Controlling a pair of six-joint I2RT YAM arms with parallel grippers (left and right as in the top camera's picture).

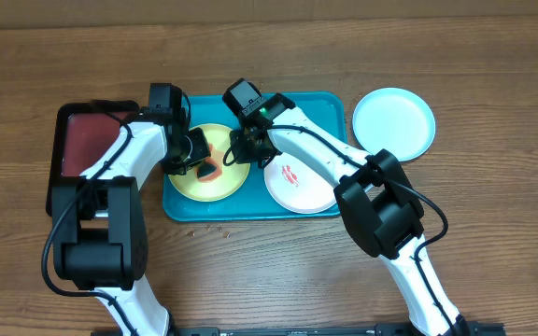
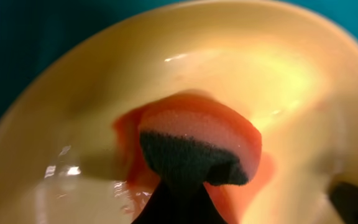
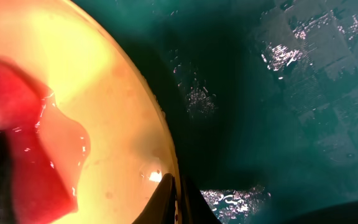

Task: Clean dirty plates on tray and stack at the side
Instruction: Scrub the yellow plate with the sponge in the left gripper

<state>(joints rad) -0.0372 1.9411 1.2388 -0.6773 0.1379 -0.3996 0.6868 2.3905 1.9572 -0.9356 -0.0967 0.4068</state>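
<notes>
The yellow-green plate [image 1: 187, 184] lies in the left half of the turquoise tray [image 1: 250, 213]. My left gripper [image 1: 202, 164] is shut on an orange sponge [image 1: 211, 172] with a dark pad and presses it onto this plate. In the left wrist view the sponge [image 2: 197, 140] sits on the plate [image 2: 278, 74] amid red smears, with the gripper [image 2: 185, 205] below it. My right gripper [image 1: 241, 149] is shut on the plate's right rim; the right wrist view shows the fingers [image 3: 178, 199] pinching the rim [image 3: 104, 74]. The white plate [image 1: 299, 187] with a red smear lies in the tray's right half. The light blue plate [image 1: 393, 123] lies on the table to the right.
A dark red, black-rimmed tray [image 1: 87, 140] sits to the left of the turquoise tray, partly under my left arm. Small crumbs [image 1: 215, 227] lie on the wooden table just in front of the tray. The tray floor [image 3: 278, 112] is wet.
</notes>
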